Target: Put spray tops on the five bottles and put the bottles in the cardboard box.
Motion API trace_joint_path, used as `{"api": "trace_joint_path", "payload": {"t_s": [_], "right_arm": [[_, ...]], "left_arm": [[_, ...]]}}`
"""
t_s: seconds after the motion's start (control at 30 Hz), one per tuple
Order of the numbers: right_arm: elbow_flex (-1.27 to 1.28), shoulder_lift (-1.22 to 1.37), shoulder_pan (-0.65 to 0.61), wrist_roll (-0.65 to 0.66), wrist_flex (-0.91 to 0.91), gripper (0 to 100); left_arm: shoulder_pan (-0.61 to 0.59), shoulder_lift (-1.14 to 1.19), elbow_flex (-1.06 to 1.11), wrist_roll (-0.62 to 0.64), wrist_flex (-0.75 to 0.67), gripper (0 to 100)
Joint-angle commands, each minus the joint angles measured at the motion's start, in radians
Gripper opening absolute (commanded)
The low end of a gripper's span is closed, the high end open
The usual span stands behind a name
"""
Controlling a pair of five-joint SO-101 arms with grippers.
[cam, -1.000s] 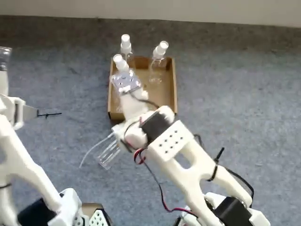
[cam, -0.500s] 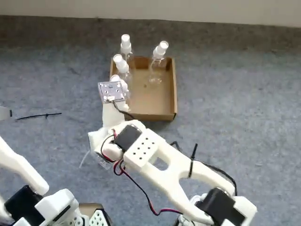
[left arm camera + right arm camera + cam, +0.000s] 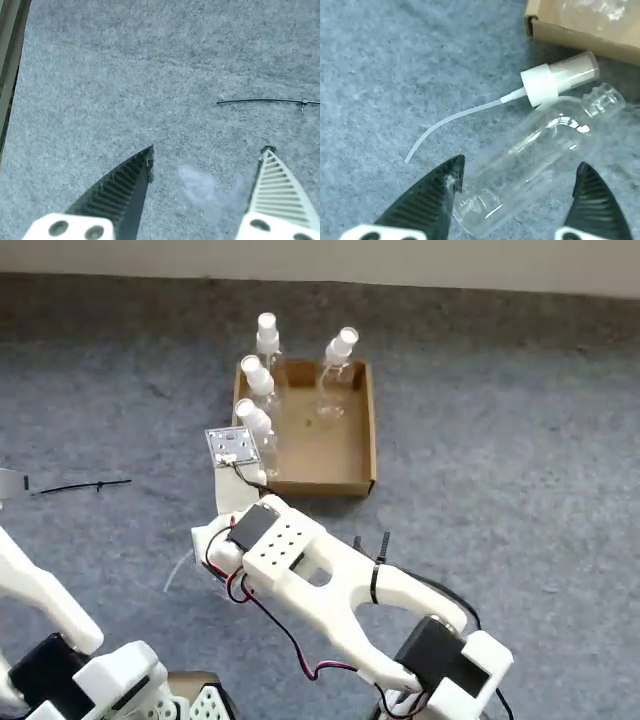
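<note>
The cardboard box [image 3: 335, 455] sits at the back middle of the carpet, and several clear bottles with white spray tops, such as one [image 3: 253, 420] at its left wall, stand upright in it. One uncapped clear bottle [image 3: 540, 152] lies on the carpet near the box's corner [image 3: 555, 30]. A loose spray top [image 3: 560, 77] with a long thin tube lies right beside it. My right gripper [image 3: 520, 165] is open just above this bottle, one finger on each side. My left gripper [image 3: 208, 150] hangs open over bare carpet.
A black cable tie [image 3: 85, 485] lies on the carpet left of the box, seen also as a cable tie [image 3: 265, 101] ahead of the left gripper. The right arm [image 3: 300, 560] covers the lying bottle from above. The left arm's base [image 3: 60, 660] stands at the near left.
My right arm drew back from the box, leaving one more capped bottle standing there, and came down over the lying bottle. The left arm swung away to the left.
</note>
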Motion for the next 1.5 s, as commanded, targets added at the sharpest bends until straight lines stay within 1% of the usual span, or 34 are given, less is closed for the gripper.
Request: {"api": "trace_joint_path", "payload": {"t_s": [0.0, 0.17, 0.3, 0.47, 0.6, 0.73, 0.83, 1.03, 1.13, 1.23, 1.3, 1.4, 1.47], "right_arm": [[0.008, -0.008, 0.03, -0.009, 0.053, 29.3], [0.013, -0.002, 0.068, -0.08, 0.087, 29.3], [0.013, -0.004, 0.102, -0.081, 0.13, 29.1], [0.045, -0.005, 0.137, -0.077, 0.136, 20.0], [0.102, -0.007, 0.206, -0.075, 0.134, 18.7], [0.165, -0.008, 0.292, 0.018, 0.139, 18.4], [0.217, -0.01, 0.378, 0.035, 0.142, 18.4], [0.309, -0.039, 0.562, 0.204, 0.143, 18.0], [0.363, -0.125, 0.634, 0.301, 0.182, 14.6], [0.381, -0.239, 0.734, 0.416, 0.237, 14.2], [0.38, -0.3, 0.819, 0.519, 0.262, 14.2], [0.378, -0.341, 0.96, 0.747, 0.262, 14.2], [0.378, -0.329, 1.053, 0.867, 0.262, 14.2]], "left_arm": [[-0.002, -0.007, -0.013, -0.003, -0.015, 30], [0.001, -0.007, -0.015, -0.003, -0.014, 30], [0.001, -0.008, -0.015, -0.003, -0.014, 30], [0.001, -0.008, -0.015, -0.003, -0.014, 30], [-0.001, -0.008, -0.016, -0.003, -0.012, 30], [-0.002, -0.008, -0.048, -0.003, -0.012, 30], [0.001, -0.008, -0.058, -0.003, -0.012, 30], [0.001, -0.008, -0.058, -0.002, -0.011, 30], [0.001, -0.008, -0.059, -0.002, -0.011, 30], [0.004, -0.008, -0.059, -0.002, 0.006, 30], [0.025, -0.008, -0.059, -0.002, 0.038, 30], [0.05, -0.008, -0.081, -0.002, 0.092, 30], [0.059, -0.008, -0.105, -0.002, 0.133, 30]]}}
